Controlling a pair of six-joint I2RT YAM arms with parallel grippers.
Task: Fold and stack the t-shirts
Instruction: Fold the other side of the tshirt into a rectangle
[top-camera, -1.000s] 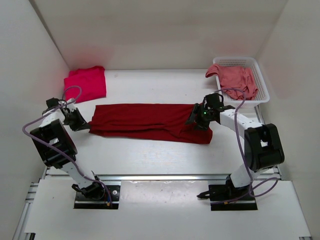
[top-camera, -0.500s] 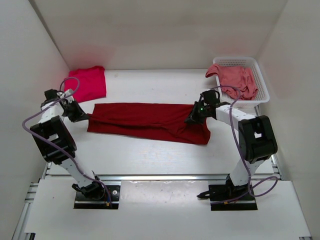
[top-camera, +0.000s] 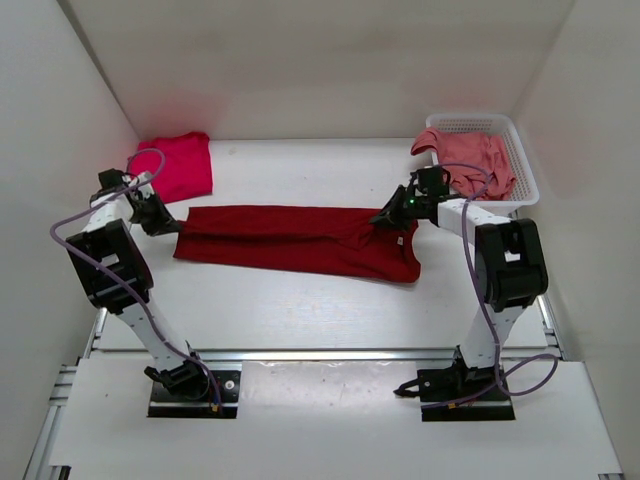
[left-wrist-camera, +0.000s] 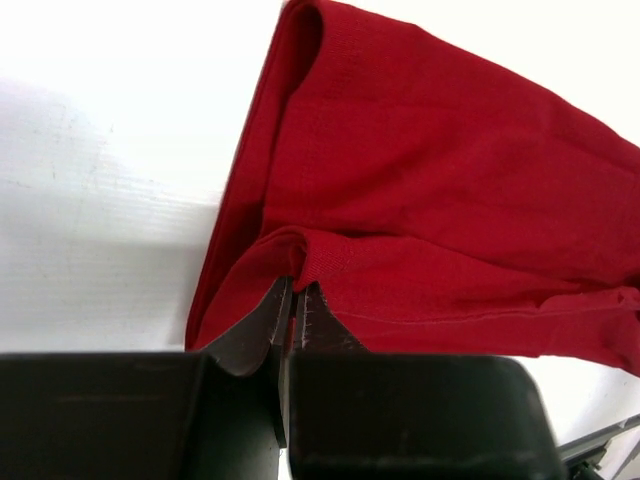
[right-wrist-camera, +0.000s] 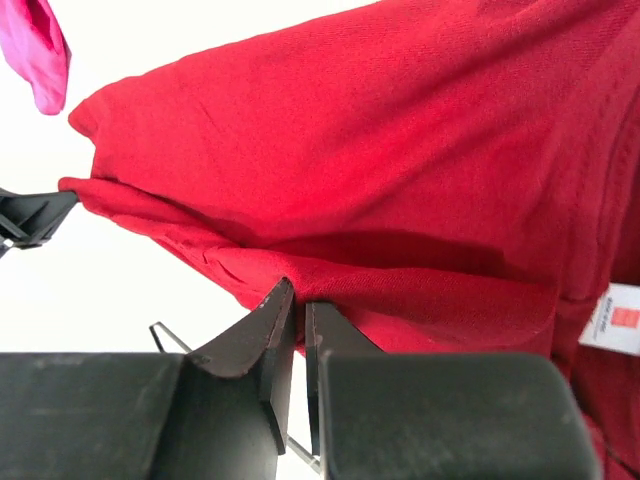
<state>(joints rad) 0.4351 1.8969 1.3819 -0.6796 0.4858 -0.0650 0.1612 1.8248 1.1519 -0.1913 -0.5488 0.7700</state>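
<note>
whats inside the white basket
A pink shirt lies crumpled in the basket, with one part hanging over its left rim. Anything beneath the shirt is covered, and most of the basket's floor is hidden too.

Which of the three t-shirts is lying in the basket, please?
The salmon-pink t-shirt, draped in the white basket; the crimson t-shirt and bright pink t-shirt lie on the table.

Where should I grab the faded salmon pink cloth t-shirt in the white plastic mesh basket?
Pinch the fold of the faded salmon pink t-shirt spilling over the left rim of the white mesh basket, coming down from the left; it hangs outside the wall, clear of the mesh.
</note>
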